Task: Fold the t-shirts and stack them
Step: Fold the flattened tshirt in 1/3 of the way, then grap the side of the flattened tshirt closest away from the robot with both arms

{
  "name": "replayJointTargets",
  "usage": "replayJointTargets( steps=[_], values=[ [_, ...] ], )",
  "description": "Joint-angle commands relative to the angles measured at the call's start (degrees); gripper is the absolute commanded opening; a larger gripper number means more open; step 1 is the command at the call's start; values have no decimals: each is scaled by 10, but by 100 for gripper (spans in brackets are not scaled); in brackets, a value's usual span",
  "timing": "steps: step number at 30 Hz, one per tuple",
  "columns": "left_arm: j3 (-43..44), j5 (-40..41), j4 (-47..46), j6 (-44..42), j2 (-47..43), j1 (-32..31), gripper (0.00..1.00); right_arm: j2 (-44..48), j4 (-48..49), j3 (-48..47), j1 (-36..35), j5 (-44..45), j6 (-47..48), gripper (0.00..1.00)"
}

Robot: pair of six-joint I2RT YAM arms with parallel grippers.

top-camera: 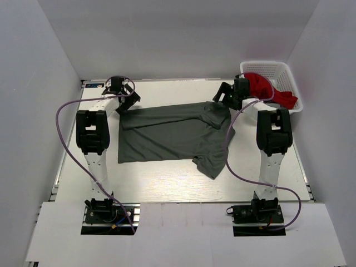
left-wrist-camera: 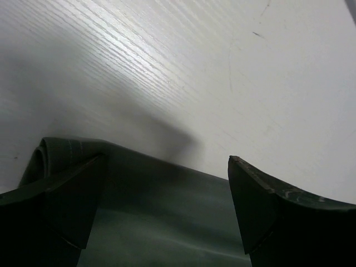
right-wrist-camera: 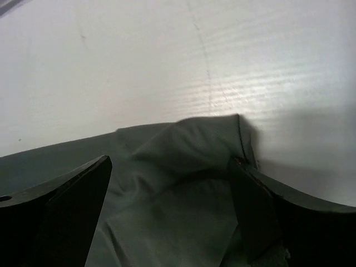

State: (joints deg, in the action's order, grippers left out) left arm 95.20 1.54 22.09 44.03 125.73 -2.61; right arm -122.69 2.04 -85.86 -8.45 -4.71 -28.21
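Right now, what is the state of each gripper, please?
Left gripper: open, holding nothing, over the grey shirt.
Right gripper: open, holding nothing, over the same shirt.

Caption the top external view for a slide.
Left pincer and right pincer, both open, at far edge of olive-grey t-shirt; red t-shirt in white basket.

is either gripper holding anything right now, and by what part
Nothing is held. The left gripper and right gripper both stand open at the far edge of the olive-grey t-shirt.
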Motion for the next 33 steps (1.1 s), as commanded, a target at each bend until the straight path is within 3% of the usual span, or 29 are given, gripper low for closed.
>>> replayJointTargets(
  steps=[1,5,9,12,13,16,21,28,33],
  values=[
    [40,19,52,-49,-17,6,100,23,-20,-54,-13,-42,72,90],
    [57,26,82,-62,-64,6,100,92,-70,-60,-38,-45,120,90],
    [-35,54,89,-68,-197,1,100,176,-74,29,-66,-19,121,90],
    [-166,24,98,-45,-288,-6,100,257,-85,125,-77,22,63,90],
    [-251,24,90,-33,-354,-6,100,290,-105,163,-78,37,51,90],
    [-402,24,83,4,-445,-6,100,364,-139,252,-82,44,10,90],
    [-563,38,103,62,-598,-6,100,480,-164,355,-83,80,-12,90],
    [-636,74,114,84,-654,5,100,598,-180,426,-80,57,-18,90],
    [-649,80,63,101,-595,5,100,615,-183,471,-81,18,-20,90]
  ],
)
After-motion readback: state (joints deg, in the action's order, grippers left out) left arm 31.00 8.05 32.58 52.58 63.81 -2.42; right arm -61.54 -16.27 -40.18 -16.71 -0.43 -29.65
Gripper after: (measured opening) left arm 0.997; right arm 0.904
